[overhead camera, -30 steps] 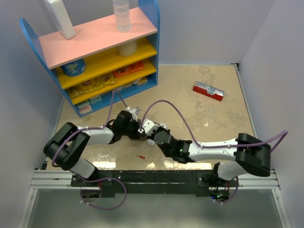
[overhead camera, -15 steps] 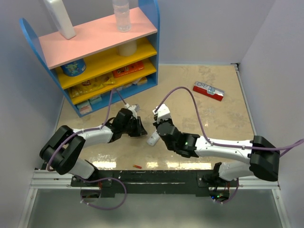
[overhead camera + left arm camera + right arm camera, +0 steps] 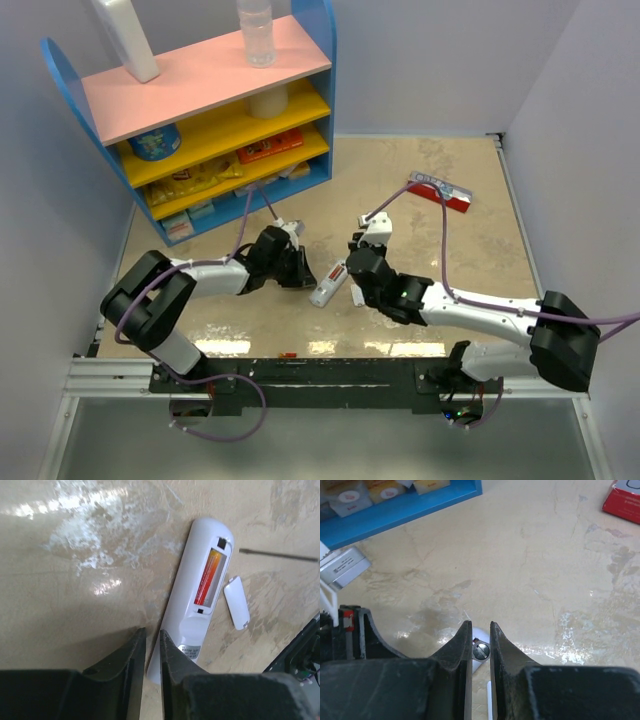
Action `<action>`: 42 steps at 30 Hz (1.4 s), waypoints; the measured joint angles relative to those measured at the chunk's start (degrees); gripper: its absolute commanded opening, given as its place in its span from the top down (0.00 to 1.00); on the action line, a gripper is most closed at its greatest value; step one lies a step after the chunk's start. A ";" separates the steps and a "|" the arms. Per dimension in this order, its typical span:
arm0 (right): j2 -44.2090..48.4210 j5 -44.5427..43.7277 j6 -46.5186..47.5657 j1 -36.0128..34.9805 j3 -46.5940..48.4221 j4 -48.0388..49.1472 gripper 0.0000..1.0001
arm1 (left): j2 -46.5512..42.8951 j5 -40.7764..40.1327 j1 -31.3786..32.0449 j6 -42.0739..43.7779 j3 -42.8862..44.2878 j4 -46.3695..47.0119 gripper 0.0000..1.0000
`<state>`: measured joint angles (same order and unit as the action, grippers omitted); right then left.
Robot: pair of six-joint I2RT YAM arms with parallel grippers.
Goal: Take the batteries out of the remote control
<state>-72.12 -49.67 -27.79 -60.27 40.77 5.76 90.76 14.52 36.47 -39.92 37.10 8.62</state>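
Left gripper (image 3: pixel 152 630) and right gripper (image 3: pixel 480 624) are nearly closed, the left holding nothing, the right a thin metal tool. One battery (image 3: pixel 207 577) is seen in the remote (image 3: pixel 180 605) bay, frame centre; it must be pried out next.

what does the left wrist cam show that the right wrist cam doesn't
Only left wrist: the open bay of the remote control holding one red-orange battery, and the loose white cover beside it. Only right wrist: the blue shelf, a corner of the red box, plus an unidentifiable white sliver under its fingers. Both: the beige table and nearly closed fingers, on the left gripper and the right gripper.
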 measured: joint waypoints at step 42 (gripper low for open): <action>7.63 19.71 -2.23 9.75 -17.86 22.67 1.00 | 6.86 -0.46 0.39 -2.32 6.19 0.74 0.79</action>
<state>-64.49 -29.95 -30.02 -50.52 22.92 28.42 97.62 14.06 36.86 -42.24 43.29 9.37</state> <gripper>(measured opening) 0.147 0.208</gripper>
